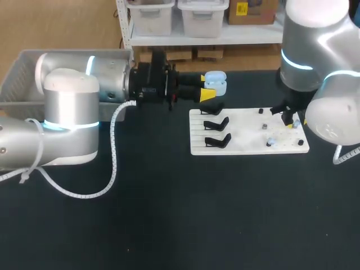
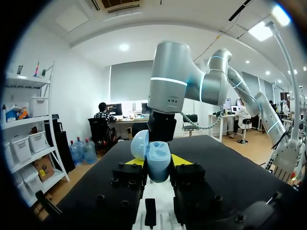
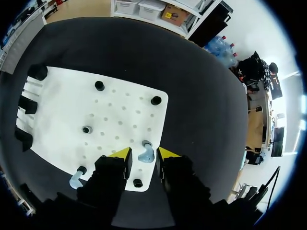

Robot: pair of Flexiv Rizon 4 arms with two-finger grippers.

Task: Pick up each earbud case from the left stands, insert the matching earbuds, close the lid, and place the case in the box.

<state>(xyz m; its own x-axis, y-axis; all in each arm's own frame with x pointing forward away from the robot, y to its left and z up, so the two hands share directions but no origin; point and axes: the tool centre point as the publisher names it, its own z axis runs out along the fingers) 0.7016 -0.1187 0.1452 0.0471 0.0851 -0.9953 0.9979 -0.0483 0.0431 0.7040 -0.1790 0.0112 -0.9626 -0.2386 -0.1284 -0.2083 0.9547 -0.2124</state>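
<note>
My left gripper [image 1: 206, 85] is shut on a light blue earbud case [image 1: 215, 83], held above the table just behind the white board [image 1: 247, 147]. In the left wrist view the case [image 2: 158, 162] sits between the yellow tips with its lid [image 2: 139, 143] open. My right gripper [image 1: 291, 118] hangs over the board's right part. In the right wrist view a light blue earbud [image 3: 146, 152] rests on the board between the right gripper's [image 3: 145, 154] yellow tips, with a narrow gap at each side. A second earbud [image 3: 75, 180] lies beside that gripper.
Three black stands [image 1: 216, 124] line the board's left side, all without cases. Small black pegs [image 3: 100, 86] dot the board. A grey box [image 1: 19, 79] stands at the table's far left, behind my left arm.
</note>
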